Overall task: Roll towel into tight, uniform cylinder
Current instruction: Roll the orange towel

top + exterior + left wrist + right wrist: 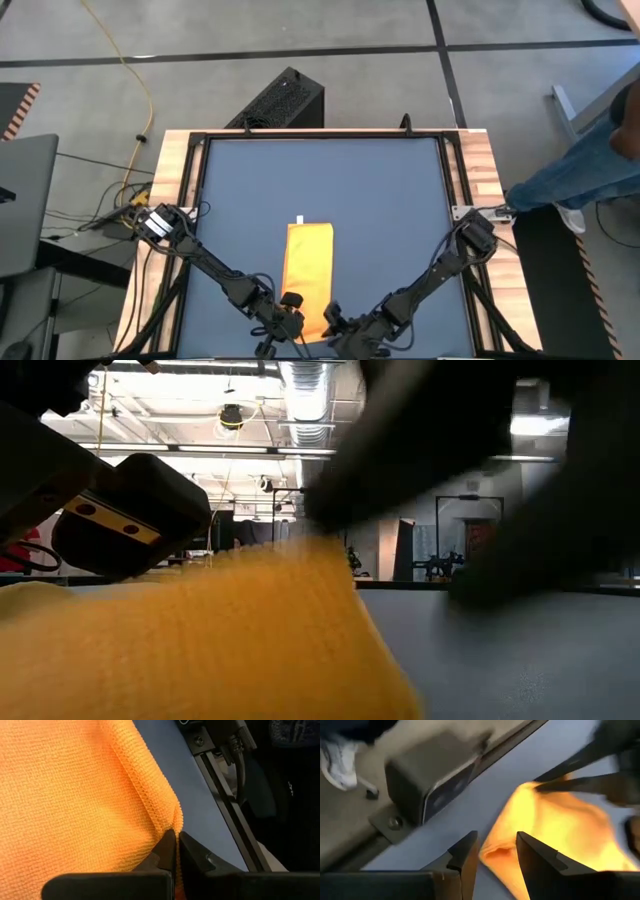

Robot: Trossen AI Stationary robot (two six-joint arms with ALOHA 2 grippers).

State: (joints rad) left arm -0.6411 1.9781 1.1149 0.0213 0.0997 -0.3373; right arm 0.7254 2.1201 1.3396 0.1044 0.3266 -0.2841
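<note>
Both grippers meet the bright yellow soft cloth towel [308, 270], lower centre: left gripper [175, 847] pinches its corner, right gripper [496, 854] gapes, seemingly ungripped. Rolling starts; next, right clamps.

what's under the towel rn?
The towel lies folded on the blue mat, which shows all around it. Whatever sits beneath the cloth itself is covered. Both tools, left and right, meet its near edge.
</note>
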